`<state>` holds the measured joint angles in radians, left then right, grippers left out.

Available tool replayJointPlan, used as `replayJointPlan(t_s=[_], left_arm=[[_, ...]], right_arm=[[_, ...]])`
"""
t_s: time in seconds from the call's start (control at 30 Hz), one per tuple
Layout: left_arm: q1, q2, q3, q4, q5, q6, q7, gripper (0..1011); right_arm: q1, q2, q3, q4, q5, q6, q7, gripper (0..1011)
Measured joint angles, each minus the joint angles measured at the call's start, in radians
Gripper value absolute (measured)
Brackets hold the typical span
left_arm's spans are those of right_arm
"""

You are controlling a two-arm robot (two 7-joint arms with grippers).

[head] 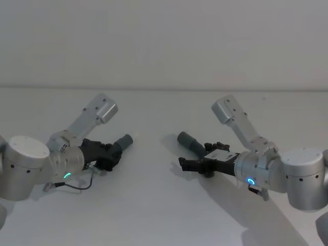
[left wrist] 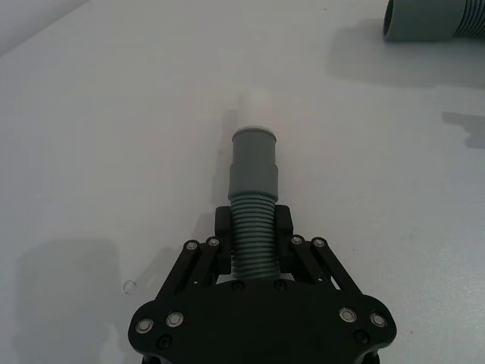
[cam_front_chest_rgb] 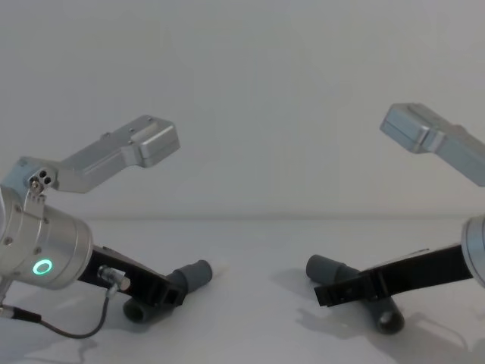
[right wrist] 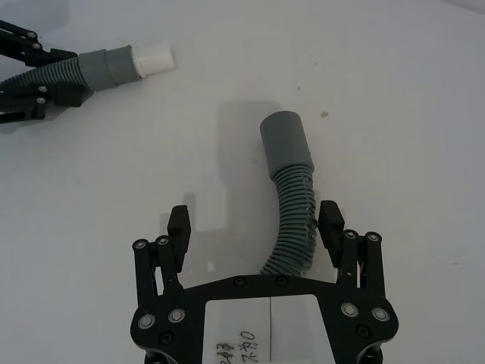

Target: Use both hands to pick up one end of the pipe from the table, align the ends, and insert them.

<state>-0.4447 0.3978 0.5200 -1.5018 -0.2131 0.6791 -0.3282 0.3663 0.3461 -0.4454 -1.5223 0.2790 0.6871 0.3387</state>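
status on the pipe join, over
Left gripper shut on spigot hose piece. Right gripper open, jaws straddling hollow hose piece. Ends apart, not yet inserted.

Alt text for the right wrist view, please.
The right gripper, open, straddles a curved ribbed hose piece with a smooth grey cuff lying on the white table. Farther off, the left gripper holds the other hose piece, its white spigot sticking out.

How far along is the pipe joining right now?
Done: the left gripper is shut on the ribbed part of the spigot piece. In hand: the right gripper straddles the hollow-cuffed piece, fingers open, not gripping yet. Left: grip it, align both pieces, which lie well apart, and insert.
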Motion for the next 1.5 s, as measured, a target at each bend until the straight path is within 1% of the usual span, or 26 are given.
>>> replayJointPlan(t_s=[0.27, 0.67, 0.83, 0.87, 0.9, 0.93, 0.97, 1.07, 1.13, 1.17, 1.2, 1.23, 1.33, 1.37, 1.4, 1.43, 1.47, 1.5], left_arm=[[0.000, 0.000, 0.000, 0.000, 0.000, 0.000, 0.000, 319], [0.000, 0.000, 0.000, 0.000, 0.000, 0.000, 0.000, 319], [0.000, 0.000, 0.000, 0.000, 0.000, 0.000, 0.000, 319], [0.000, 0.000, 0.000, 0.000, 0.000, 0.000, 0.000, 319], [0.000, 0.000, 0.000, 0.000, 0.000, 0.000, 0.000, 319], [0.000, 0.000, 0.000, 0.000, 0.000, 0.000, 0.000, 319], [0.000, 0.000, 0.000, 0.000, 0.000, 0.000, 0.000, 319], [0.000, 0.000, 0.000, 0.000, 0.000, 0.000, 0.000, 319], [0.000, 0.000, 0.000, 0.000, 0.000, 0.000, 0.000, 319], [0.000, 0.000, 0.000, 0.000, 0.000, 0.000, 0.000, 319], [0.000, 0.000, 0.000, 0.000, 0.000, 0.000, 0.000, 319], [0.000, 0.000, 0.000, 0.000, 0.000, 0.000, 0.000, 319], [0.000, 0.000, 0.000, 0.000, 0.000, 0.000, 0.000, 319], [0.000, 0.000, 0.000, 0.000, 0.000, 0.000, 0.000, 319], [0.000, 0.000, 0.000, 0.000, 0.000, 0.000, 0.000, 319], [0.000, 0.000, 0.000, 0.000, 0.000, 0.000, 0.000, 319], [0.000, 0.000, 0.000, 0.000, 0.000, 0.000, 0.000, 319], [0.000, 0.000, 0.000, 0.000, 0.000, 0.000, 0.000, 319]], right_arm=[[0.004, -0.018, 0.006, 0.020, -0.005, 0.003, -0.007, 1001], [0.007, -0.031, 0.011, 0.037, -0.009, 0.004, -0.013, 1001], [0.007, -0.034, 0.012, 0.041, -0.010, 0.004, -0.013, 928], [0.007, -0.034, 0.012, 0.041, -0.010, 0.004, -0.013, 928], [0.007, -0.035, 0.012, 0.042, -0.010, 0.004, -0.014, 886], [0.007, -0.035, 0.012, 0.042, -0.010, 0.004, -0.014, 869], [0.007, -0.036, 0.012, 0.043, -0.011, 0.004, -0.014, 819], [0.008, -0.037, 0.013, 0.044, -0.011, 0.004, -0.014, 747], [0.008, -0.037, 0.013, 0.045, -0.011, 0.004, -0.015, 671], [0.008, -0.037, 0.013, 0.045, -0.011, 0.004, -0.015, 659], [0.008, -0.038, 0.013, 0.045, -0.011, 0.004, -0.015, 587], [0.008, -0.038, 0.013, 0.045, -0.011, 0.004, -0.015, 587], [0.008, -0.038, 0.013, 0.046, -0.011, 0.004, -0.015, 467], [0.008, -0.038, 0.013, 0.046, -0.011, 0.004, -0.015, 467], [0.008, -0.038, 0.013, 0.046, -0.011, 0.004, -0.015, 425], [0.008, -0.038, 0.014, 0.046, -0.011, 0.004, -0.015, 404], [0.008, -0.038, 0.014, 0.046, -0.011, 0.004, -0.016, 346], [0.008, -0.039, 0.014, 0.046, -0.011, 0.004, -0.016, 326]])
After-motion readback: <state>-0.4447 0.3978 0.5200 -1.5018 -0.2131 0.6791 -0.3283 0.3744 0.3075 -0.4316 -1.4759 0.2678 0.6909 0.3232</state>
